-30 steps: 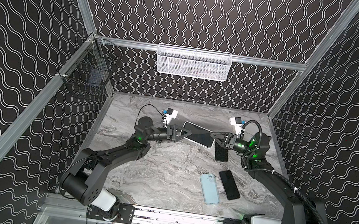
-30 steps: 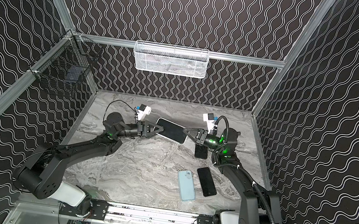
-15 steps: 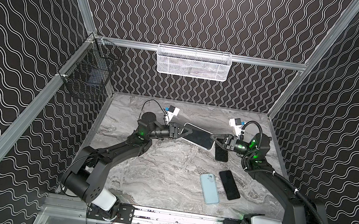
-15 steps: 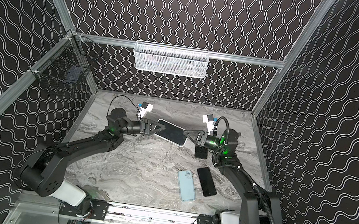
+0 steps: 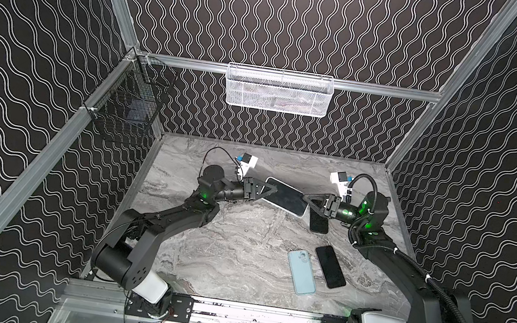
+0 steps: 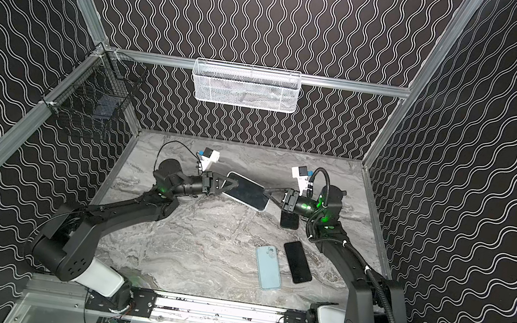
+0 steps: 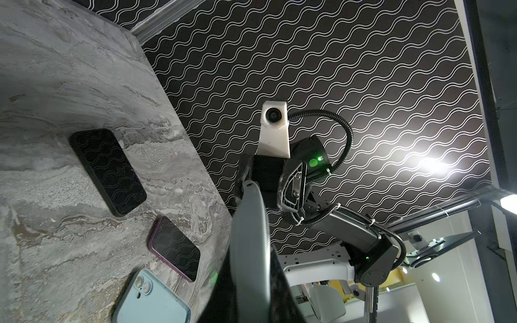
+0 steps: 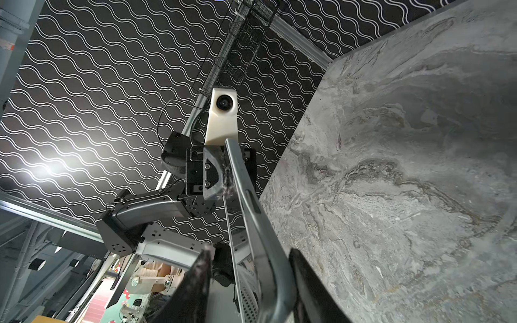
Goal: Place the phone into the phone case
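"How far along are they getting with it?"

"The two arms are holding the job up off the table (image 5: 222, 239), towards the back, between them. The left gripper (image 5: 272, 190) is clamping one short end of the phone (image 5: 283, 194). The right gripper (image 5: 308, 199) is sitting at the opposite end with its jaws parted, straddling the edge rather than pinching it."

"And the phone case?"

"A pale rim is showing around the dark screen in both top views. In the left wrist view I'm seeing a grey shell edge-on, the phone case (image 7: 249, 229). So I'm judging the phone to be lying inside it. From this angle, though, I can't tell whether every corner is seated."

"So what's remaining?"

"Probably pressing the loose end home, if it needs it, then setting the thing down. I'm guessing there."

"Are you reading any brand or label?"

"No, nothing is coming through. The light blue slab (image 5: 301, 272) is lying back-up near the front, showing camera lenses but no logo I can make out. The purple-rimmed phone (image 5: 330, 267) is lying just beside it. The black phone (image 5: 319, 221) is lying below the right gripper. Their screens are only reflecting the wavy walls."
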Controlling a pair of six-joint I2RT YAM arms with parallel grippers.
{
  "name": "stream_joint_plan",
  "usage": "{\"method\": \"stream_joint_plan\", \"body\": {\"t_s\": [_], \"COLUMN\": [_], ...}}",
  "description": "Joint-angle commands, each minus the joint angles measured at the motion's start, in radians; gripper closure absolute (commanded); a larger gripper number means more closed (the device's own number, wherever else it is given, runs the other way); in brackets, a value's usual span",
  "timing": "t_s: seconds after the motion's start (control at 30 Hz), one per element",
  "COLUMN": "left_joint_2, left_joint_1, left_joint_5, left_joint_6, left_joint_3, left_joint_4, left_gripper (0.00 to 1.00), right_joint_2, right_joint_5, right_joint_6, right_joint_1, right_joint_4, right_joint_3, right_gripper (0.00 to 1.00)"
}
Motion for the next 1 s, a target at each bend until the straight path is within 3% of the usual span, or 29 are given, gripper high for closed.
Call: {"method": "stream_joint_plan", "body": {"t_s": [0.0, 0.27, 0.37, 0.63, 0.67, 0.73, 0.77, 0.87, 0.97], "left_joint_2": [0.009, 0.0, 0.0, -0.003, -0.003, -0.006, -0.01, -0.028, -0.072], "left_joint_1": [0.001, 0.001, 0.001, 0.001, 0.001, 0.001, 0.002, 0.002, 0.001], "left_joint_5": [-0.026, -0.023, -0.022, -0.01, -0.004, 0.004, 0.011, 0.067, 0.139], "left_joint_6": [-0.069, -0.053, -0.052, -0.048, -0.048, -0.05, -0.05, -0.028, 0.124], "left_joint_3": [-0.007, -0.007, -0.007, -0.009, -0.008, -0.005, -0.002, 0.019, 0.086], "left_joint_4": [0.147, 0.118, 0.114, 0.112, 0.11, 0.108, 0.106, 0.046, -0.238], "left_gripper": [1.0, 1.0, 1.0, 1.0, 1.0, 1.0, 1.0, 1.0, 1.0], "right_joint_2": [0.009, 0.073, 0.081, 0.019, 0.013, 0.004, -0.001, -0.024, -0.04], "right_joint_5": [-0.011, -0.051, -0.048, 0.009, 0.015, 0.019, 0.018, 0.019, 0.017], "right_joint_6": [0.055, 0.219, 0.243, 0.016, -0.007, -0.036, -0.048, -0.131, -0.34], "right_joint_1": [-0.004, -0.004, -0.004, -0.003, -0.003, -0.003, -0.003, -0.008, -0.012], "right_joint_4": [0.106, 0.353, 0.384, 0.04, 0.01, -0.034, -0.047, -0.143, -0.377], "right_joint_3": [-0.008, -0.027, -0.03, 0.02, 0.026, 0.034, 0.037, 0.072, 0.161], "right_gripper": [0.5, 0.69, 0.8, 1.0, 0.97, 0.7, 0.64, 0.47, 0.42]}}
